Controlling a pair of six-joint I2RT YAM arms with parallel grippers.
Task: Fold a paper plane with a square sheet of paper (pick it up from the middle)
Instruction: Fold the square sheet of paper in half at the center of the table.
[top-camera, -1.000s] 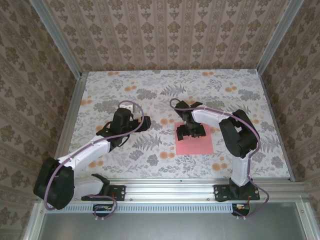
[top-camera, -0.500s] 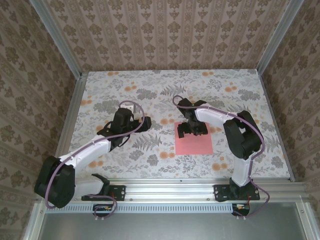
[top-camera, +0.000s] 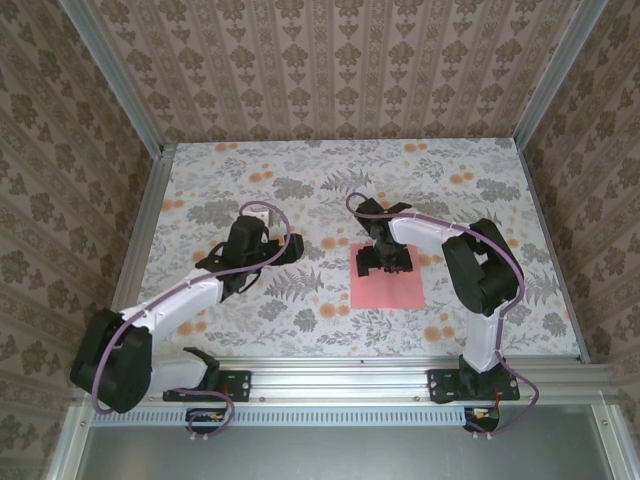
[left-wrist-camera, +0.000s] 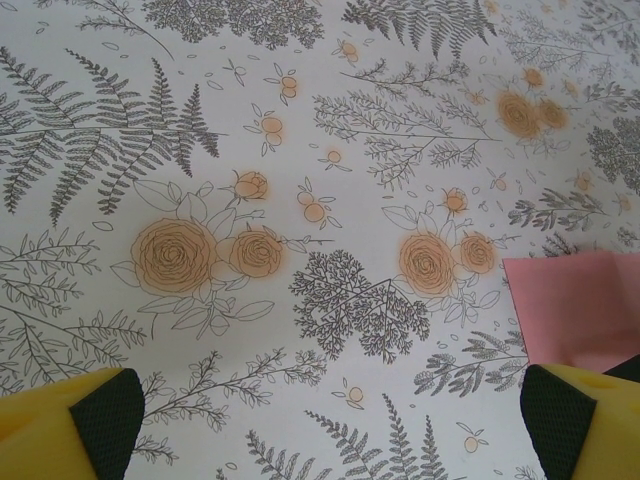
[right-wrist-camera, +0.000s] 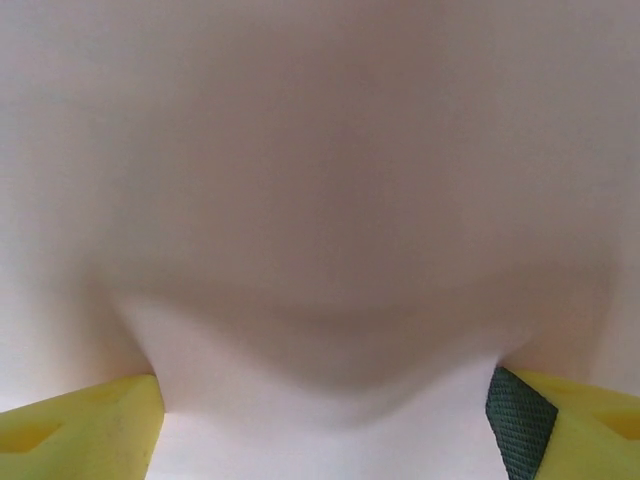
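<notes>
Directly over sheet (top-camera: 392, 293) — right tool (top-camera: 384, 266)

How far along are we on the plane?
Nothing looks folded yet: the square sheet of paper lies flat. In hand: the right tool is low over its far part, jaws apart. The left tool hovers open beside it. Pickup and every fold remain.

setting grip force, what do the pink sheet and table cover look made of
Pink square sheet: seemingly thin matte paper, lying flat with sharp corners. Table cover: smooth printed floral surface, perhaps vinyl or paper; cannot tell which.
</notes>
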